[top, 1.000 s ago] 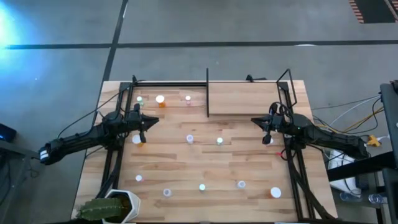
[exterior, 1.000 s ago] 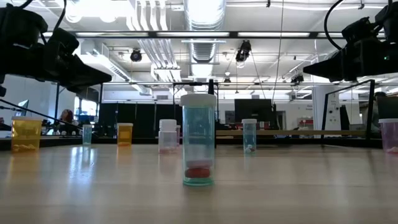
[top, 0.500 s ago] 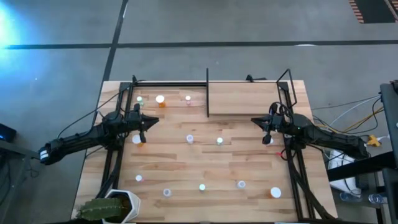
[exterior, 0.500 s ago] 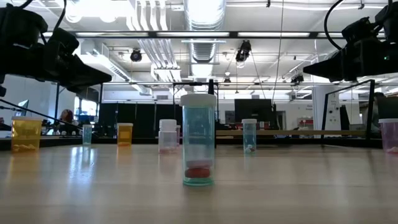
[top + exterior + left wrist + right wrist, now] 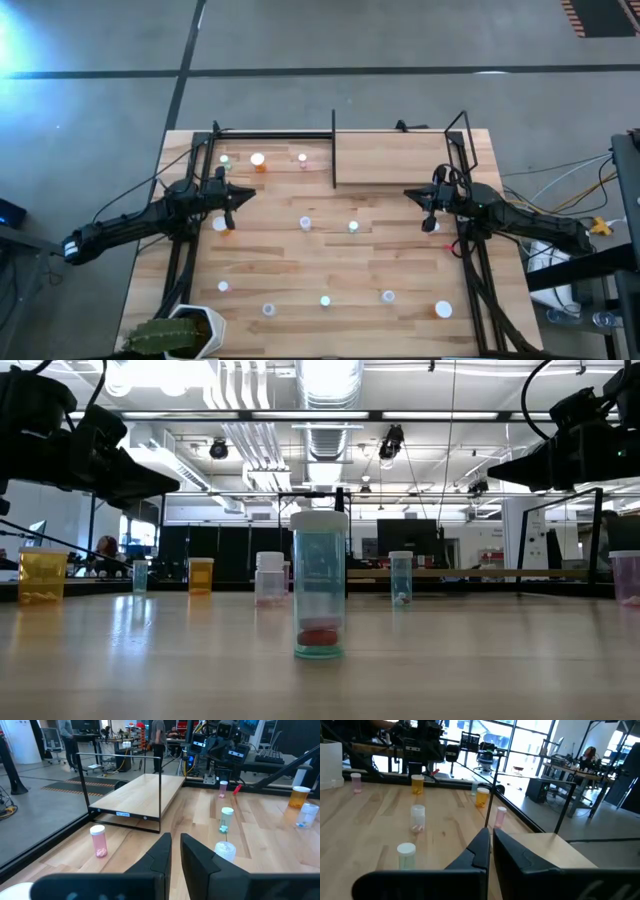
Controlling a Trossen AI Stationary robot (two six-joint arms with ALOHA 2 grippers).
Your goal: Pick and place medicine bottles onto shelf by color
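Left end effector (image 5: 246, 194): hovers by the desk's left edge, fingers drawn nearly together on nothing, right next to an orange bottle (image 5: 222, 225).
Right end effector (image 5: 410, 194): hangs by the desk's right edge, clenched and empty, with a pinkish bottle (image 5: 431, 226) just beside it.
Bottles: scattered standing over the desk (image 5: 400, 260); three sit at the far-left corner, a green one (image 5: 224, 159), an orange one (image 5: 258, 161) and a pink one (image 5: 302, 158); two stand mid-desk, the clear one (image 5: 305, 224) and the green-capped one (image 5: 353, 227); five more line the near edge, among them an orange one (image 5: 443, 310) at the near-right corner.
Shelf: the raised board (image 5: 395, 160) at the far edge, right of the black divider (image 5: 333, 150), holds nothing yet.
Risk, tipping: I'd say these bottles are tall and narrow, so a finger arriving from the side could knock one over and send it rolling.
Risk, colour: clear and bluish bodies look alike under white caps, so a mis-sort seems easy.
Risk, rails: black rods (image 5: 270, 135) frame the far edge, and a low approach could catch them.
In the way: the divider stands between the far-left bottles and the shelf.
Nearby: a potted plant (image 5: 175, 335) at the near-left corner, cables off the right edge.
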